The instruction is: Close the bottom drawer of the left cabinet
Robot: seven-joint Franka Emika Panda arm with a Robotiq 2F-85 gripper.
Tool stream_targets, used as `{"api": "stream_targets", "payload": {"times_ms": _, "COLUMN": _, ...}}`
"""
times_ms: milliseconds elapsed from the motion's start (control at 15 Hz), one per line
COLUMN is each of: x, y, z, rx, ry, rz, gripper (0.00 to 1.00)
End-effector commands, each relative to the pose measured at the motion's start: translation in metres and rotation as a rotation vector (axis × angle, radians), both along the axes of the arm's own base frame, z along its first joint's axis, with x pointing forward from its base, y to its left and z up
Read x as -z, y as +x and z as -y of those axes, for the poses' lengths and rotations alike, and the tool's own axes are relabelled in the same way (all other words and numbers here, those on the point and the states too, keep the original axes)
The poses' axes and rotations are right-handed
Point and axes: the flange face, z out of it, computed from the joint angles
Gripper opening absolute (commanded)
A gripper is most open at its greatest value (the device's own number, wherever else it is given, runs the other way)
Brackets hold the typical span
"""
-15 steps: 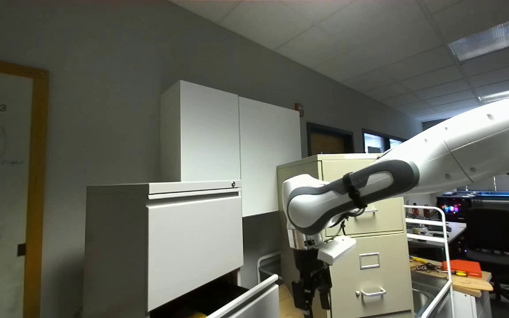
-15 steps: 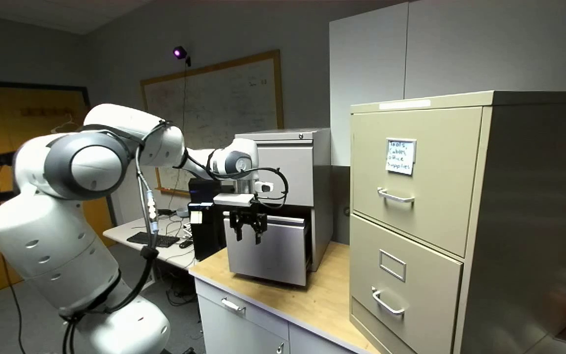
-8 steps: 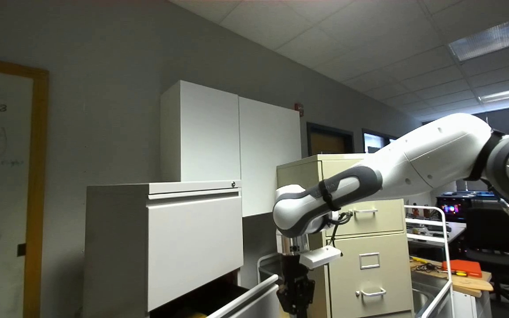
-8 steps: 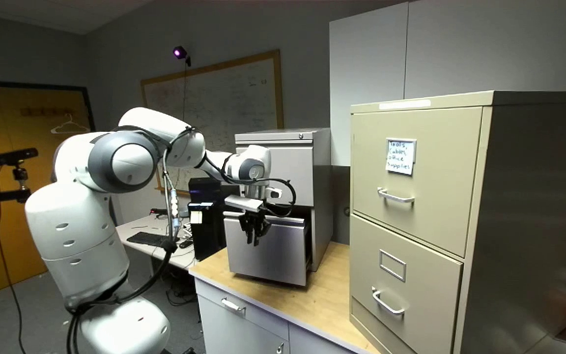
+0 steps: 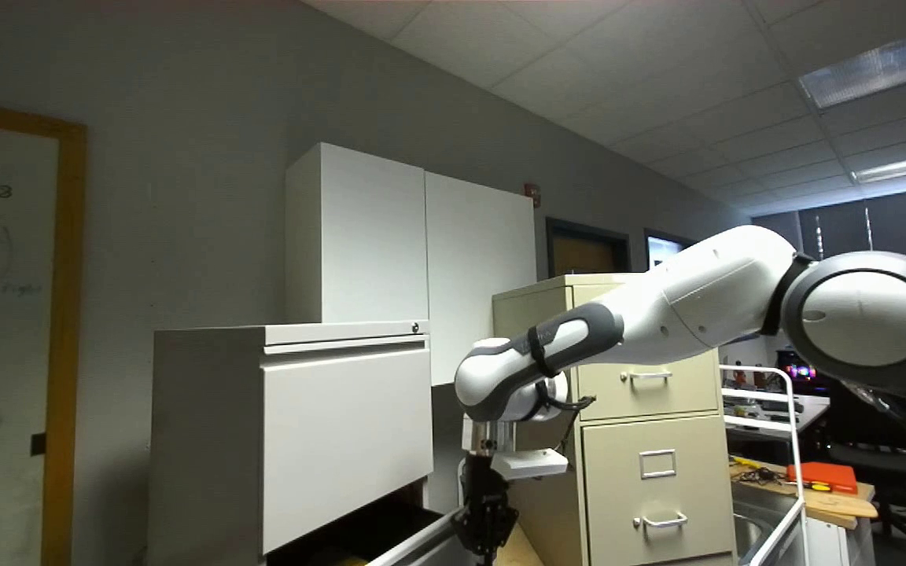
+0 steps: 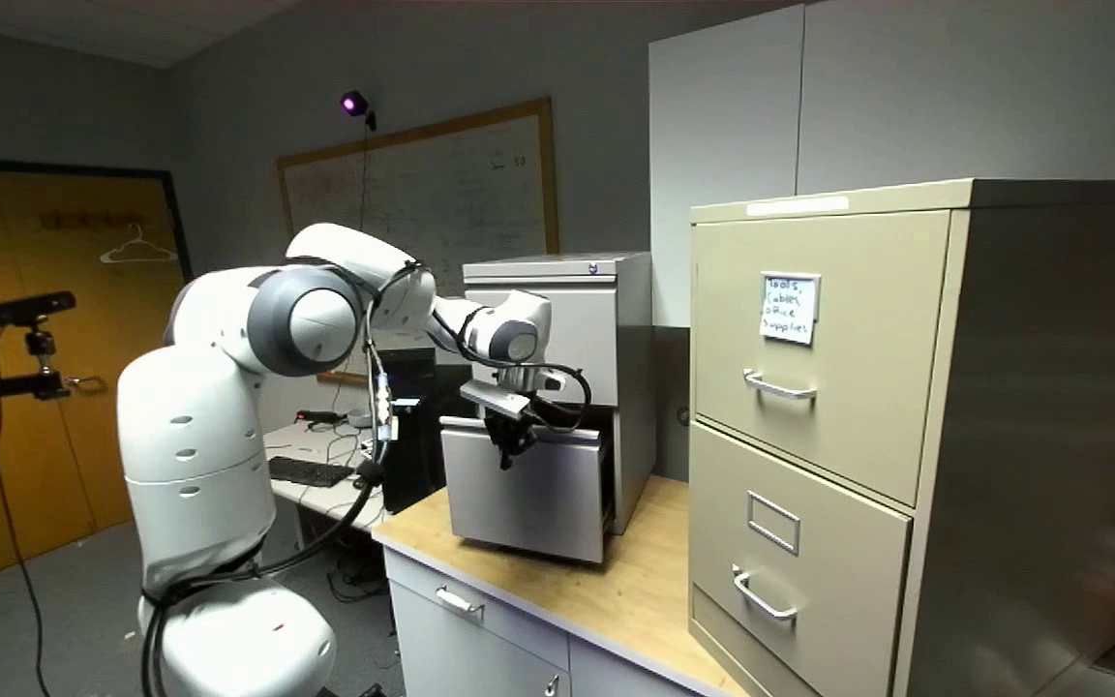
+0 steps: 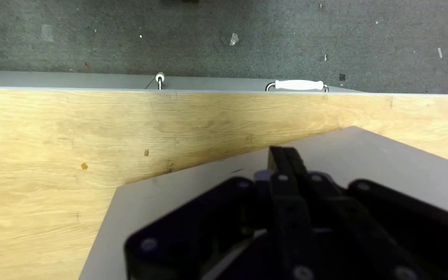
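"What have you got in front of you?"
"A wooden counter (image 6: 649, 590), with the left cabinet (image 5: 288, 440) standing on it."
"And the bottom drawer (image 6: 543, 508)?"
"Lowest in that cabinet, sticking out, its inside dark in an exterior view."
"Your gripper (image 7: 284, 150)?"
"I have it just by the drawer's front, pinched together on nothing. Whether it touches the metal, I can't quite tell."

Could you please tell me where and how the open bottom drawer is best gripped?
Best, I think, is the long pale rim of the bottom drawer, taken from above: it runs along the top of the pulled-out front, with the dark opening behind it. The end effector is shut, so it would need to open first. Closing the drawer may need only a push.
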Motion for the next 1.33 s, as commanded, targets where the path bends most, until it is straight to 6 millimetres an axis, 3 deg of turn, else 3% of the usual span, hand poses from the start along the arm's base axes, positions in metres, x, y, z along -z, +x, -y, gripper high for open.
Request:
{"api": "stream_targets", "payload": {"times_ms": 0, "x": 0.022, "y": 0.034, "z": -0.016, "rx": 0.027, "ry": 0.039, "rz": 0.001, "gripper": 0.00}}
{"api": "stream_targets", "payload": {"times_ms": 267, "x": 0.024, "y": 0.063, "z": -0.027, "rx": 0.042, "ry": 0.114, "rz": 0.044, "gripper": 0.00}}
{"api": "stream_targets", "payload": {"times_ms": 800, "x": -0.042, "y": 0.103, "z": -0.055, "rx": 0.036, "ry": 0.280, "rz": 0.188, "gripper": 0.00}}
{"api": "stream_targets", "payload": {"times_ms": 1267, "x": -0.026, "y": 0.144, "z": -0.069, "rx": 0.024, "ry": 0.297, "rz": 0.205, "gripper": 0.00}}
